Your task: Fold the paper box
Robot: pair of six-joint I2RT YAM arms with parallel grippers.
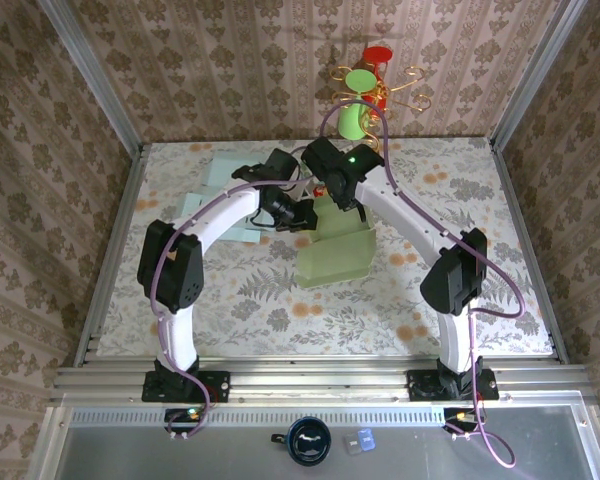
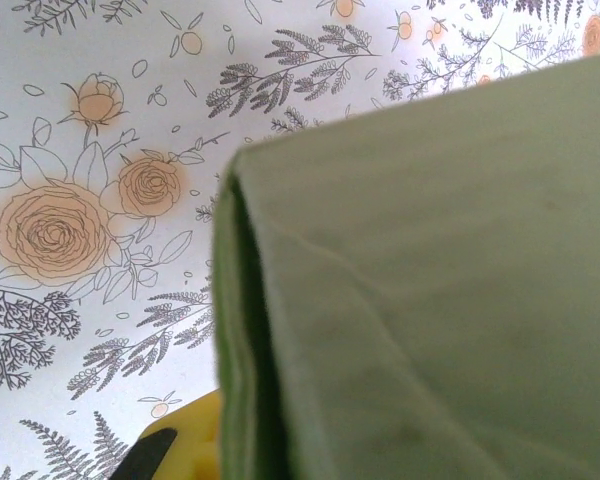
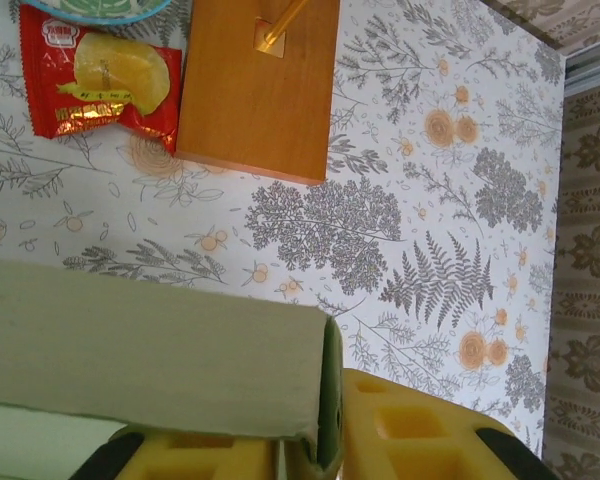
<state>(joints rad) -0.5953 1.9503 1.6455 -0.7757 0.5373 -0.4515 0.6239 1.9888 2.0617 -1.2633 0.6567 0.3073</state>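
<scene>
The left gripper (image 1: 302, 214) and right gripper (image 1: 348, 203) are close together, but with their tips apart, over the middle of the table (image 1: 470, 300). The pale green box (image 1: 335, 252) stands right under them and reaches from their fingers back toward the arm bases. From the left wrist, a folded green panel of the box runs up from between the fingers and covers the space ahead and to the right of them. Its doubled edge rises just beside the one yellow pad (image 2: 195, 440) that shows, and the other finger is hidden behind the paper. This gripper is closed, pinching that edge of the box. From the right wrist, a wall of the box comes in from the left and ends between the two yellow pads (image 3: 410, 430), so that its green end sits in the narrow gap. The right-hand pad lies against the paper, and a thin line shows between the paper and the left-hand pad. Whether these jaws press the wall or only stand around it I cannot tell. Ahead of the right gripper, well apart from its fingers, a wooden board (image 3: 255, 85) lies flat on the flowered cloth. A red chip bag (image 3: 95, 80) lies just left of the board, and the rim of a blue plate (image 3: 90, 8) touches the bag's far edge.
</scene>
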